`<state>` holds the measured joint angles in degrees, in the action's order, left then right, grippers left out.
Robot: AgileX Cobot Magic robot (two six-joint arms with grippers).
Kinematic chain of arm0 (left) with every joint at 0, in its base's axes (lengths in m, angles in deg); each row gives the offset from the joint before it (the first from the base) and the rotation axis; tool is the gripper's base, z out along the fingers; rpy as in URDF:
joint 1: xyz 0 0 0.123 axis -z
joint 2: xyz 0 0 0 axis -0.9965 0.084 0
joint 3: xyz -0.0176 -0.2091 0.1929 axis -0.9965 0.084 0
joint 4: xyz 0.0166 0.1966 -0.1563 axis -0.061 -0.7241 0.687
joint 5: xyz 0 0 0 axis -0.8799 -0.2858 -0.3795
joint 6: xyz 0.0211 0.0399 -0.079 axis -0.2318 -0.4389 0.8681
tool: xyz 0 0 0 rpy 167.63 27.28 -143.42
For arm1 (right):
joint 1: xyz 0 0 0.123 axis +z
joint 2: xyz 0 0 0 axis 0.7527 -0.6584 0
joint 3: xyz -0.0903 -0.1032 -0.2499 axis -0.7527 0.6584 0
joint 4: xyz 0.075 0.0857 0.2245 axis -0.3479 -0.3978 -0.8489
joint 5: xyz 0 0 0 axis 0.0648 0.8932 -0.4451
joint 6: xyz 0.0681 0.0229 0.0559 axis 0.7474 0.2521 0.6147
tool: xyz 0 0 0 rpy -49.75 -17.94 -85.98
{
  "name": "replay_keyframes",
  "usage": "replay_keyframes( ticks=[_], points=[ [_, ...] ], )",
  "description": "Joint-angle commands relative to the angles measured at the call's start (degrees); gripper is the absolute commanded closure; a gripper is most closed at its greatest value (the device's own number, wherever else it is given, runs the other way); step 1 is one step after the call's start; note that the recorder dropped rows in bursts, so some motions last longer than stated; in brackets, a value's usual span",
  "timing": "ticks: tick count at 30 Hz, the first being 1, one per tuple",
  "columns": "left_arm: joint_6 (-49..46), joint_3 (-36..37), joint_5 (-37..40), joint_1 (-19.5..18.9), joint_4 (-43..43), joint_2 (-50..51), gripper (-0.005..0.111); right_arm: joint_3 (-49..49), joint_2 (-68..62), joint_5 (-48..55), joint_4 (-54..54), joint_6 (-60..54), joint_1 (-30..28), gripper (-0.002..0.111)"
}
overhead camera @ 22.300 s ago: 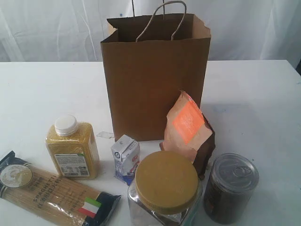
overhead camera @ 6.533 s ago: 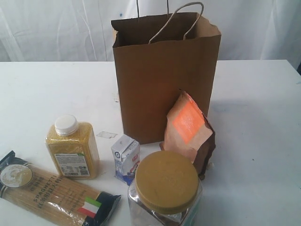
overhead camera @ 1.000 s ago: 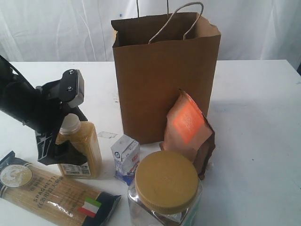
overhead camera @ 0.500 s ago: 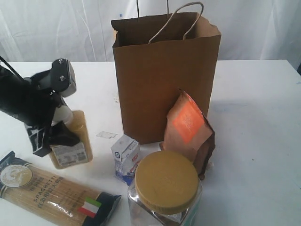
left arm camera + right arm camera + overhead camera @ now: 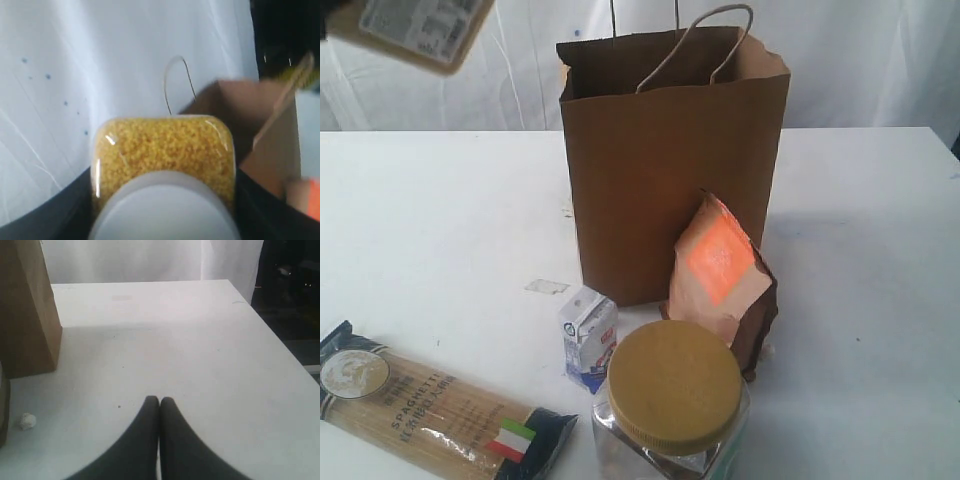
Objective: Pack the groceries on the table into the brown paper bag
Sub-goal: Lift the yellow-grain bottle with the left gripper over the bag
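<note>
Far left, top corner of the exterior view: we note the grain bottle (image 5: 415, 28) up in the air, well above the table (image 5: 440, 220). It is tilted with its label showing and is partly cut by the frame edge.

In the left wrist view, the left pincer (image 5: 162, 215) is clamped on that bottle. Dark fingers (image 5: 45, 220) sit on either side of it. The white cap (image 5: 165, 212) is nearest the camera and yellow grains fill the body. Beyond the bottle we see the open mouth of the paper bag (image 5: 260, 130) and one cord handle (image 5: 180, 80).

Lower left on the table, the spaghetti pack (image 5: 430, 405) lies flat and slantwise, its flag end toward the middle. A small pale scrap (image 5: 545, 287) lies on the table between the pack and the bag.

In the middle, the carton (image 5: 588, 338) stands upright, just beside the jar (image 5: 670, 400). The jar is nearest the camera; its mustard lid is on and its base runs out of frame.

Behind them the paper bag (image 5: 660, 170) stands upright and open, handles up. The pouch (image 5: 720, 280) stands in front of the bag's lower right corner, leaning a little. We cannot tell whether it touches the bag.

On the right side, the right wrist view shows the right pincer (image 5: 159, 401) closed with its tips pressed together, nothing between them, over bare tabletop. A corner of the bag shows at the edge of that view, and a small white crumb (image 5: 27, 421) lies on the table near it.
</note>
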<state>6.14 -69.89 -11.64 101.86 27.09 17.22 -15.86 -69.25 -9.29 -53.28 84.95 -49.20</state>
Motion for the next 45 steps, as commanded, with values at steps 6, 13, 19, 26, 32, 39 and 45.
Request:
replay_keyframes(
  ticks=[6,13,19,26,32,39,45],
  points=[
    [-9.77,-8.37,13.82,-0.02,21.69,3.46,0.107,-0.07,0.21,-0.5,0.25,-0.03,0.01,0.108],
    [-19.46,-11.86,36.65,-0.02,41.38,13.0,0.107,-0.07,0.21,-0.5,0.25,-0.03,0.01,0.108],
    [-27.08,-12.68,38.83,0.08,41.38,16.13,0.107,-0.07,0.21,-0.5,0.25,-0.03,0.01,0.108],
    [-32.11,-21.19,21.44,7.75,41.38,20.56,0.107,-0.07,0.21,-0.5,0.25,-0.03,0.01,0.108],
    [-39.1,-25.47,15.66,11.41,41.38,26.96,0.107,-0.07,0.21,-0.5,0.25,-0.03,0.01,0.108],
    [-41.95,-25.47,20.92,11.41,41.38,33.56,0.107,-0.07,0.21,-0.5,0.25,-0.03,0.01,0.108],
    [-41.95,-25.47,21.03,11.41,38.06,36.77,0.107,-0.07,0.21,-0.5,0.25,-0.03,0.01,0.108]
  ],
)
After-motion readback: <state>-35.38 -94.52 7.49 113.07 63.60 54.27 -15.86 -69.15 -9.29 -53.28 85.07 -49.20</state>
